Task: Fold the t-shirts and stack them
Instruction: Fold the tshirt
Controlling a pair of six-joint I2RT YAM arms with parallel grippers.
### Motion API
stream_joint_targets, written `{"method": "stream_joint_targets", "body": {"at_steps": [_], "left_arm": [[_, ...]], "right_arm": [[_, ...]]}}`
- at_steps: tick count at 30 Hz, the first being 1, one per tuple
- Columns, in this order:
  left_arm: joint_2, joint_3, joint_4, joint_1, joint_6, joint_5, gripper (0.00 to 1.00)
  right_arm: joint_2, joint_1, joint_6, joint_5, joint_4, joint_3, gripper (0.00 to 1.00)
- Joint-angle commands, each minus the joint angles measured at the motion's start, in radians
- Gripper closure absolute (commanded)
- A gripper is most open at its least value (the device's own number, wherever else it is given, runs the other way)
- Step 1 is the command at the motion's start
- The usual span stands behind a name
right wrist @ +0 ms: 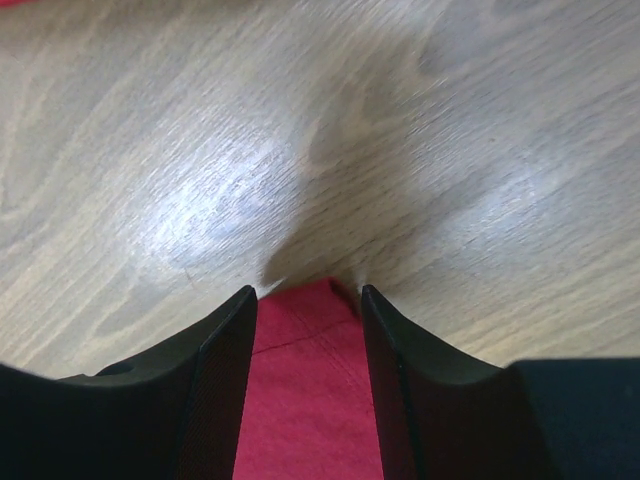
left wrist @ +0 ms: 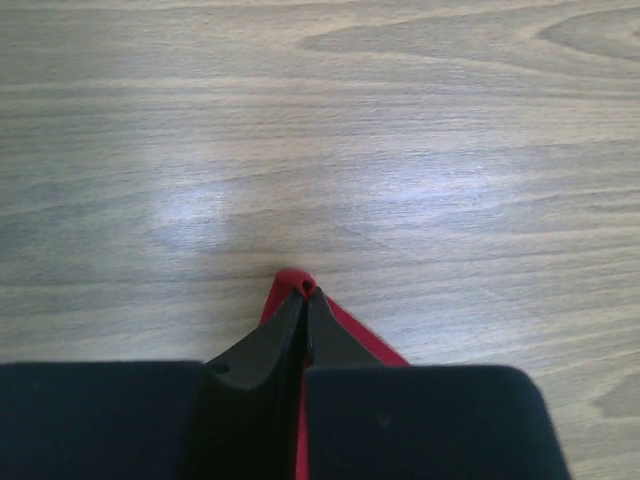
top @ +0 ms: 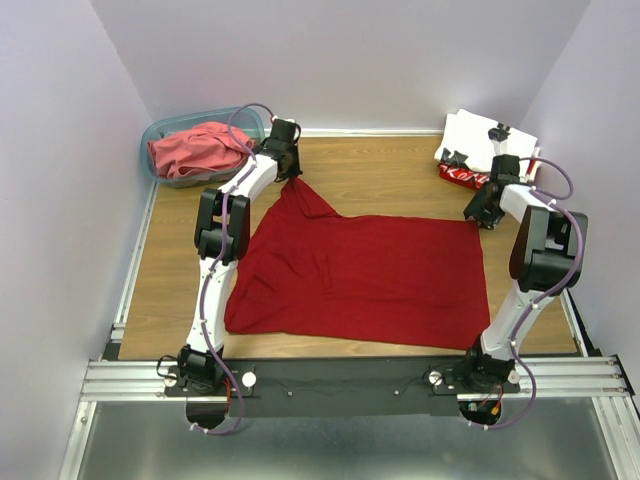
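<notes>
Lying spread across the middle of the wooden table (top: 400, 165), the deep red t-shirt (top: 360, 280) forms a rough rectangle, flat apart from its far left corner, where the cloth rises to a peak. The left gripper (left wrist: 305, 290) is at that peak: its fingers are pressed together on the fabric, and the left wrist view shows a small tip of red cloth just past the fingertips. From the grip the cloth slopes down to the table. The right gripper (right wrist: 308, 295) is low over the far right corner of the same shirt, its fingers (right wrist: 225, 350) spread apart with the corner of red cloth lying between them, not pinched; whether the fingertips touch the wood cannot be told. At the far left corner of the table a translucent teal tub (top: 158, 132) holds the crumpled coral-red t-shirt (top: 195, 150). At the far right corner the white t-shirt (top: 480, 135), with black prints, lies on the red lettered t-shirt (top: 462, 176), of which only the near edge shows, just beyond the right gripper
</notes>
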Motion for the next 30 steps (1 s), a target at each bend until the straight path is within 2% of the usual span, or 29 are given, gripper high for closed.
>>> {"method": "stream_joint_targets", "body": {"at_steps": [1, 5, 9, 10, 12, 18, 25, 30], "left_arm": [[-0.02, 0.005, 0.025, 0.003, -0.017, 0.045, 1.0], [-0.046, -0.021, 0.03, 0.006, -0.026, 0.045, 1.0], [-0.109, -0.059, 0.045, 0.018, -0.066, 0.082, 1.0], [-0.118, -0.071, 0.05, 0.022, -0.075, 0.098, 1.0], [-0.151, -0.084, 0.059, 0.033, -0.099, 0.115, 1.0], [-0.195, -0.127, 0.114, 0.065, -0.164, 0.226, 1.0], [-0.097, 0.072, 0.054, 0.081, -0.156, 0.302, 1.0], [-0.043, 0.157, 0.05, 0.11, -0.182, 0.315, 1.0]], "right_arm": [[0.033, -0.008, -0.001, -0.015, -0.018, 0.009, 0.48], [0.047, -0.009, -0.006, -0.009, -0.016, -0.004, 0.53], [0.064, -0.008, -0.004, 0.0, -0.016, 0.001, 0.79], [0.062, -0.008, -0.004, 0.003, -0.018, 0.001, 0.9], [0.055, -0.008, -0.006, 0.011, -0.018, 0.001, 0.99], [0.019, -0.008, -0.008, 0.023, -0.021, 0.002, 0.99], [0.018, -0.008, -0.001, 0.02, -0.042, 0.051, 1.0], [0.033, -0.008, 0.005, 0.012, -0.059, 0.122, 1.0]]}}
